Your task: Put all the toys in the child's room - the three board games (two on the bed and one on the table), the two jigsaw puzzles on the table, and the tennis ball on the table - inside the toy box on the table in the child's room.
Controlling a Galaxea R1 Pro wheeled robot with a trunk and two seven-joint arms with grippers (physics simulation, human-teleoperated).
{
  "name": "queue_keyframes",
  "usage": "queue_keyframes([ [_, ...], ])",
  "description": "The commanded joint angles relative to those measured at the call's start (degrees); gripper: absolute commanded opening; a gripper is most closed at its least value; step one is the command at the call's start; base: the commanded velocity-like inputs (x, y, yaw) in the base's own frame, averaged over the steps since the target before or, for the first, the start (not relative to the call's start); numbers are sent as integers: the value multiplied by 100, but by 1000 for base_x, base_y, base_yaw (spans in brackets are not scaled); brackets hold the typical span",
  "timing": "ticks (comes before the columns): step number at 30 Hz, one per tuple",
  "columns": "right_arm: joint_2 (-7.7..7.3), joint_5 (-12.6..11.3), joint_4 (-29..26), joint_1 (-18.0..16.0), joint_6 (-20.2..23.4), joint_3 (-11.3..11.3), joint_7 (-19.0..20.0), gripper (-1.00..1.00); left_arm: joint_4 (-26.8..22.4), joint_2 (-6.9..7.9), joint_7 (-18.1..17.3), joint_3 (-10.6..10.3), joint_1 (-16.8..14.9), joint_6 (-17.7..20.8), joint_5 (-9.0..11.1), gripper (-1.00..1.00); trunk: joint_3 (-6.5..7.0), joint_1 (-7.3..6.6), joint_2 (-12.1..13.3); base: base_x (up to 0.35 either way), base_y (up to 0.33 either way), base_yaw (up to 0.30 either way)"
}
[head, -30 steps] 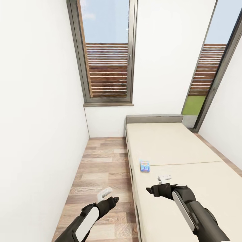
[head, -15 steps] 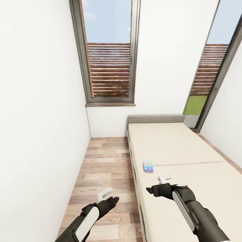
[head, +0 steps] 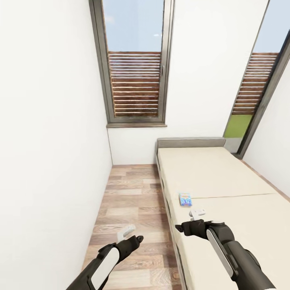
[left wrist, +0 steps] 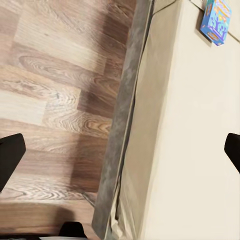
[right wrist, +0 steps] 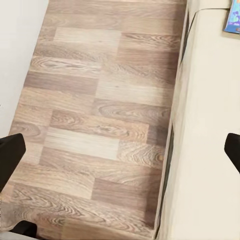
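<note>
A small blue patterned board game (head: pixel 185 199) lies flat on the beige bed (head: pixel 217 173), near the mattress edge on the floor side. My right gripper (head: pixel 192 220) hovers open over the bed, a little short of the box. My left gripper (head: pixel 131 235) hangs open over the wood floor beside the bed. The left wrist view has the box (left wrist: pixel 216 21) on the mattress (left wrist: pixel 200 125), far beyond the wide-apart fingertips (left wrist: pixel 10 155). The right wrist view catches a corner of the box (right wrist: pixel 233 17). The table, toy box, jigsaw puzzles and tennis ball are out of view.
A white wall (head: pixel 48 141) stands close on the left, leaving a narrow strip of wood-plank floor (head: pixel 133 197) between it and the bed. A tall window (head: pixel 135 68) is in the far wall, and a glazed door (head: pixel 257 88) is at the right.
The whole picture has slid right, so the camera has moved left; the bed and blue box keep their places in the room. Both arms hold the same pose.
</note>
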Motion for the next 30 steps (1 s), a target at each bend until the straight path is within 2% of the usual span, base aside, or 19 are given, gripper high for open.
queue_keyframes([
  [1, -4, -19, -6, -6, 26, 7, -4, 100, -11, 0, 51, -13, -3, 5, 60, 100, -13, 4, -13, 0, 96, 0],
  [20, -4, -19, -6, -6, 26, 7, -4, 100, -11, -13, 51, -18, -5, 3, 60, 100, -13, 4, -13, 0, 36, 0],
  [30, -4, -19, -6, -6, 26, 7, -4, 100, -11, -16, 51, -21, -5, 7, 60, 100, -13, 4, -13, 0, 125, 0],
])
